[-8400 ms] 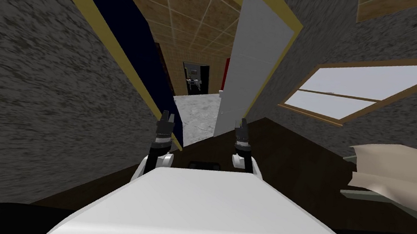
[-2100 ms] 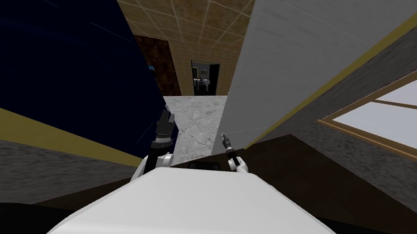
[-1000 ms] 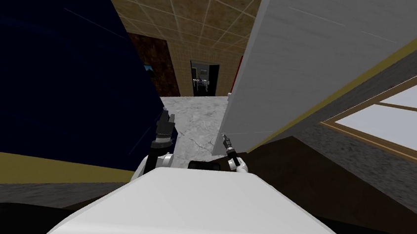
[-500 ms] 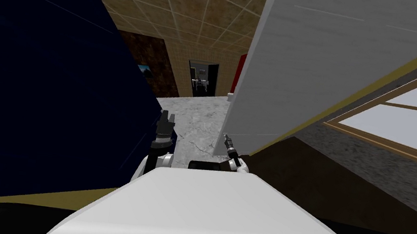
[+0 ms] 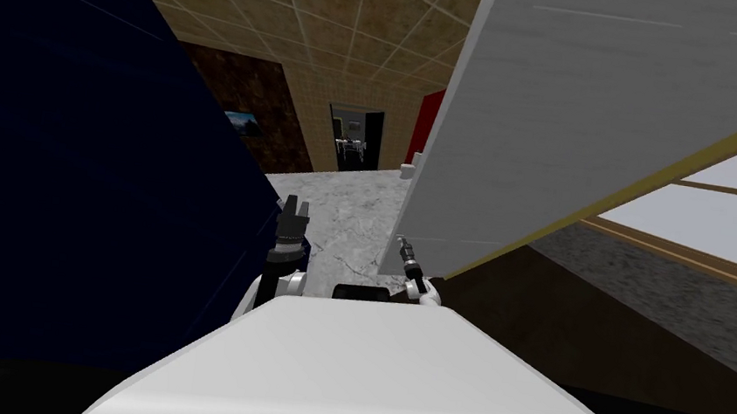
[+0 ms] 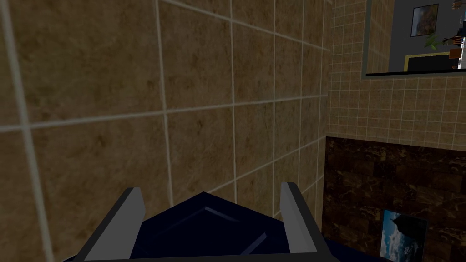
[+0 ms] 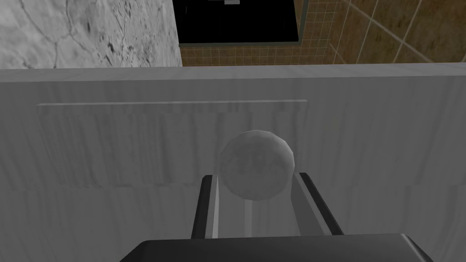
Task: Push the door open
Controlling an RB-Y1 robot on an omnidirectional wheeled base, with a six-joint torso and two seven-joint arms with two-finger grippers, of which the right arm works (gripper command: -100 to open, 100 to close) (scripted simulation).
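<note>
**Mind a slip off the knob**

Squeezing the round door knob with the right claw, one finger on each side, in the lower middle of the right wrist view. Holding nothing with the left claw, fingers wide apart, just left of centre in the head view. Standing close beside the white door, already swung part way open, across the upper right of the head view. Could slide off that smooth ball on a hard or crooked push. Could bump the dark blue surface on the left, so near the left arm. Better to push slowly and straight.
</note>
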